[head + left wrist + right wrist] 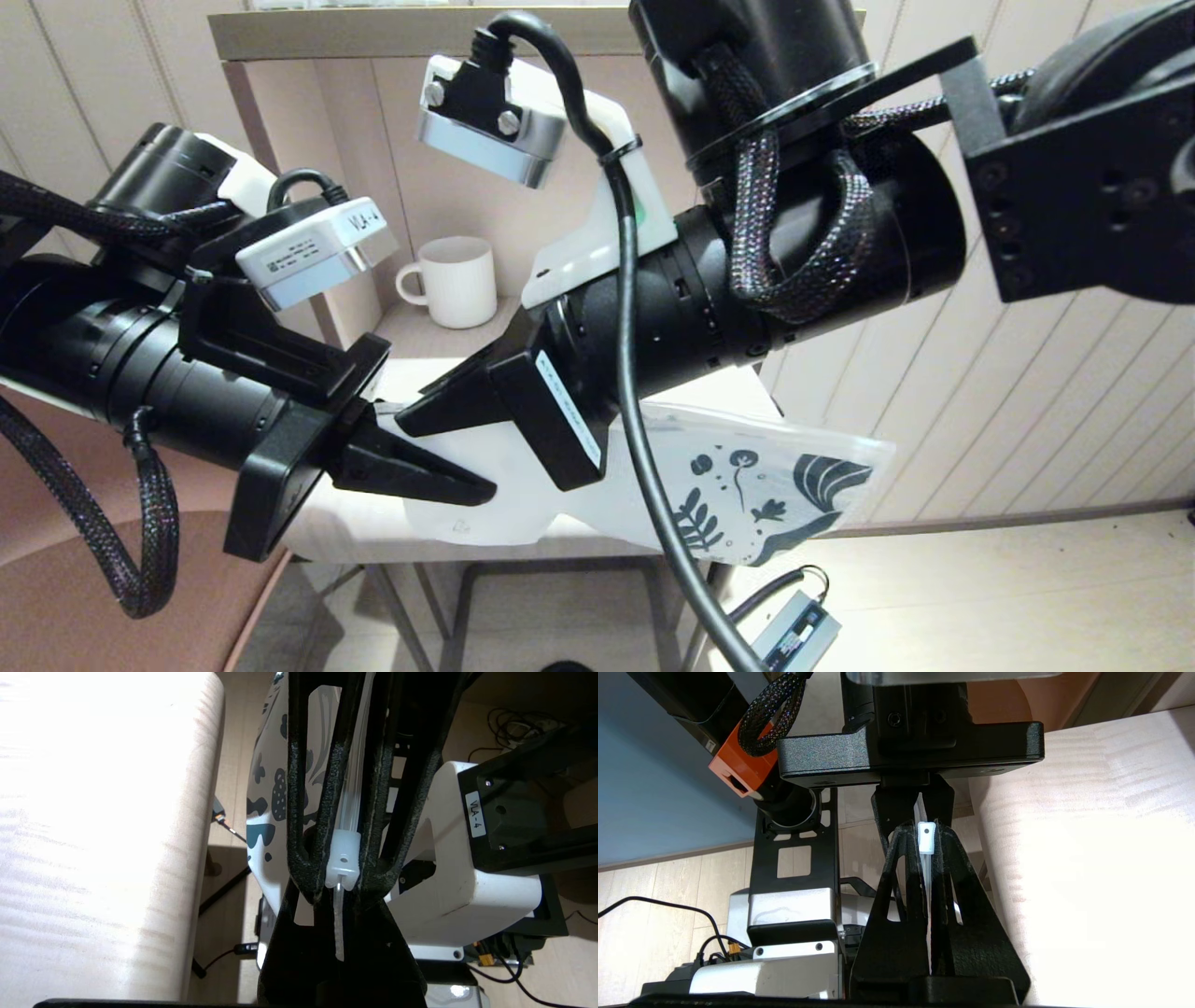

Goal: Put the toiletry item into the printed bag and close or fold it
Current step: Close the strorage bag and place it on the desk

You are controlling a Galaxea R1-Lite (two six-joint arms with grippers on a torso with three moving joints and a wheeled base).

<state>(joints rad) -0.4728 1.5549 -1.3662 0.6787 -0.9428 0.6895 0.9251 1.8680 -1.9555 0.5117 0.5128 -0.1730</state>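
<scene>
Both grippers meet over the front edge of the pale table, tip to tip, so there is little free room between them; open floor lies below and beyond the bag's hanging end. The left gripper is pressed together on the zip edge of the printed bag, its fingers pinching the strip. The right gripper is clamped on the same zip edge, its tips holding the white slider between them. From the grippers the bag runs away along the table edge and its leaf-printed end overhangs the corner, unsupported. The toiletry item cannot be made out in any view. A white mug stands behind the grippers, well apart, against the back panel.
</scene>
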